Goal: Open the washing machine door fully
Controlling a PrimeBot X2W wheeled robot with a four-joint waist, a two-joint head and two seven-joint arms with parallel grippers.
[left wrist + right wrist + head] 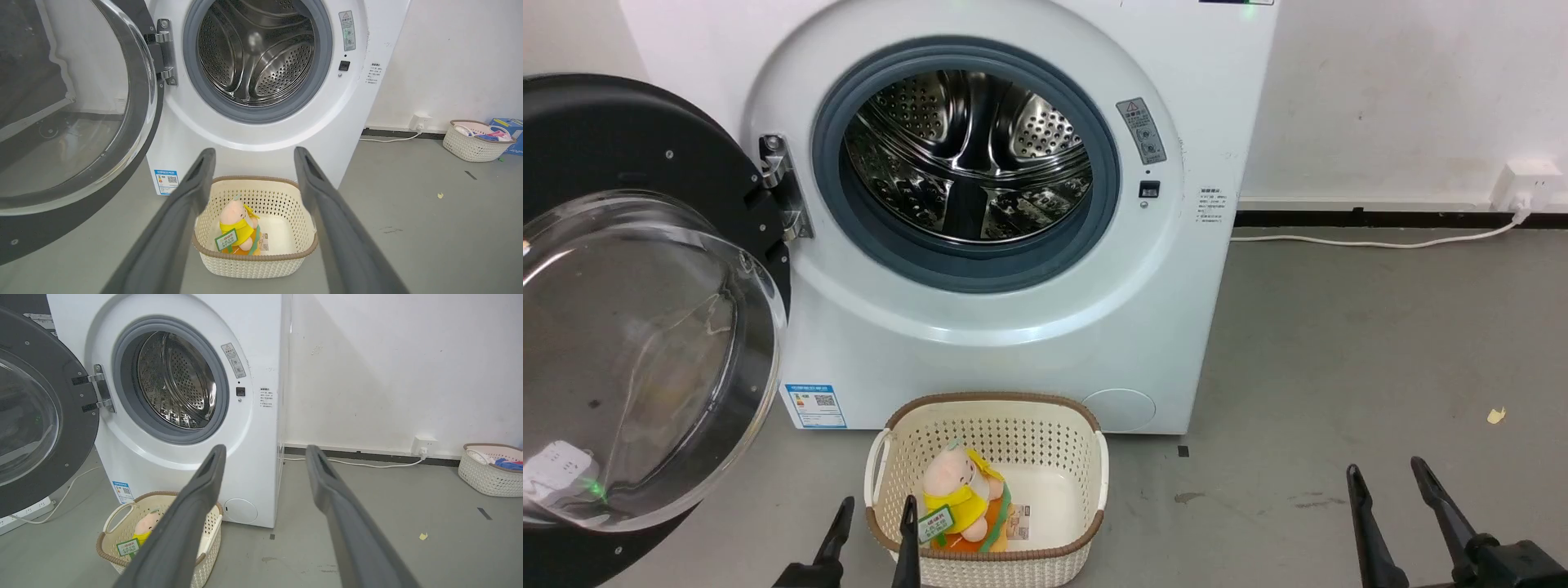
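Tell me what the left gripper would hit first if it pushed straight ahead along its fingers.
Probably the white front of the washing machine. The left gripper looks aimed just above the basket, though depth is hard to judge.

One washer (192, 134), two baskets (253, 267) (470, 149), one toy (239, 222)
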